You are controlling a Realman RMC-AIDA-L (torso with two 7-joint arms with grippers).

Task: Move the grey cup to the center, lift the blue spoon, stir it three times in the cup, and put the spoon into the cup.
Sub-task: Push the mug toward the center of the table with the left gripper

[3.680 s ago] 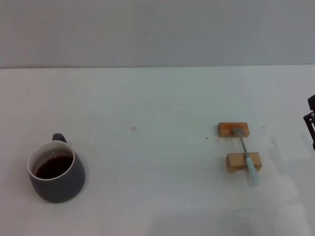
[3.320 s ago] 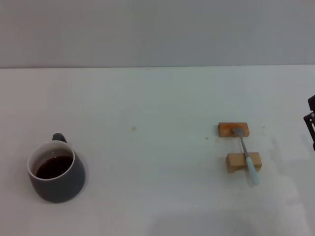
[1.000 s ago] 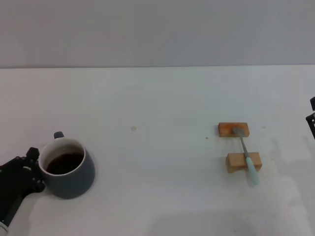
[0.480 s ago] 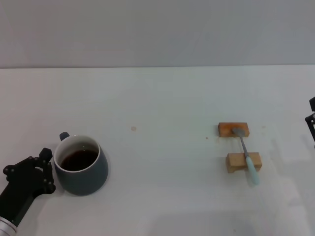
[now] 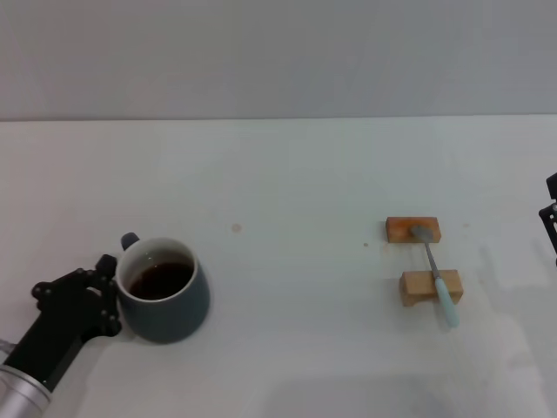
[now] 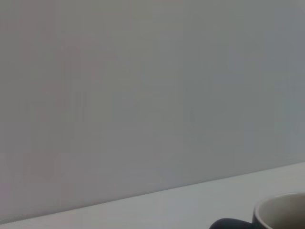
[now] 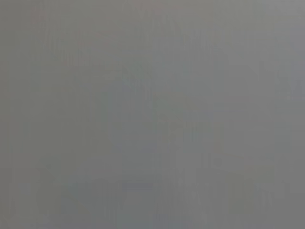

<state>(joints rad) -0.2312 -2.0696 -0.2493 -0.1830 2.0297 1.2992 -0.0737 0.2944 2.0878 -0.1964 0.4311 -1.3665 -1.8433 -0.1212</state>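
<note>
While my left gripper (image 5: 103, 296) presses against the outer side of the cup (image 5: 164, 301), I judge the first step is in hand: pushing the cup toward the middle of the table (image 5: 287, 174). I cannot tell how its jaws stand; from the head view it looks like a dark block touching the cup's wall, just below the small handle. Dark liquid sits well under the white rim. The cup is well apart from the spoon (image 5: 435, 272), on the side away from my right gripper (image 5: 552, 218), which hangs parked beyond the spoon at the view's edge, jaws unreadable. The spoon lies across two wooden blocks (image 5: 422, 258), bowl on the farther one, blue handle overhanging the nearer one. Next I judge the cup needs more steady sideways travel toward the spoon, slow enough not to slosh or tip.
</note>
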